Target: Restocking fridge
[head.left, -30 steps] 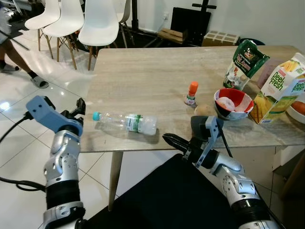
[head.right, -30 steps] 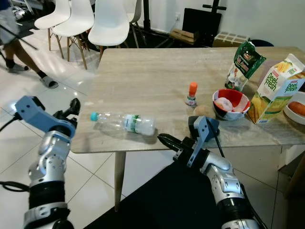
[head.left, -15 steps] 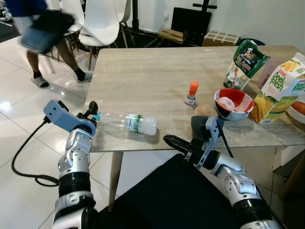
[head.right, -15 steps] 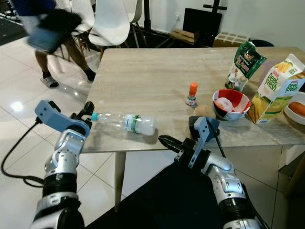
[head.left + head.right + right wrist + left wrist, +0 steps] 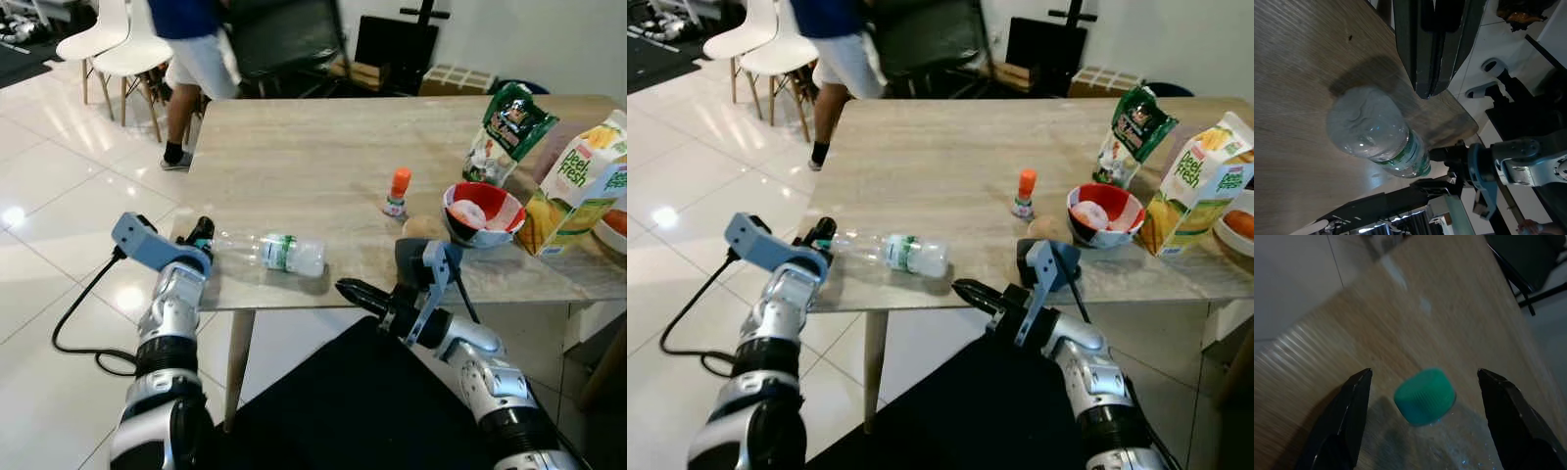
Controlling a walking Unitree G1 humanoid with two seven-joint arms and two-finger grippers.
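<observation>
A clear plastic water bottle (image 5: 269, 252) with a teal cap (image 5: 1424, 396) and a green label lies on its side near the front left of the wooden table (image 5: 313, 147). At the table's left front corner my left gripper (image 5: 202, 236) stands open, one black finger on each side of the cap and not touching it. My right gripper (image 5: 347, 288) is shut and empty, held at the table's front edge just past the bottle's base. Its closed fingers (image 5: 1431, 49) point at the bottle's bottom (image 5: 1366, 127).
Toward the right of the table stand a small orange-capped bottle (image 5: 396, 192), a red bowl (image 5: 481, 211), a green bag (image 5: 507, 132) and a juice carton (image 5: 578, 186). A person (image 5: 196, 59) walks behind the table's far left corner, near white chairs (image 5: 108, 39). A cable (image 5: 78, 323) hangs beside my left arm.
My left gripper has moved right to the table corner and now brackets the bottle's cap. The person has walked rightward behind the table. My right arm has stayed put.
</observation>
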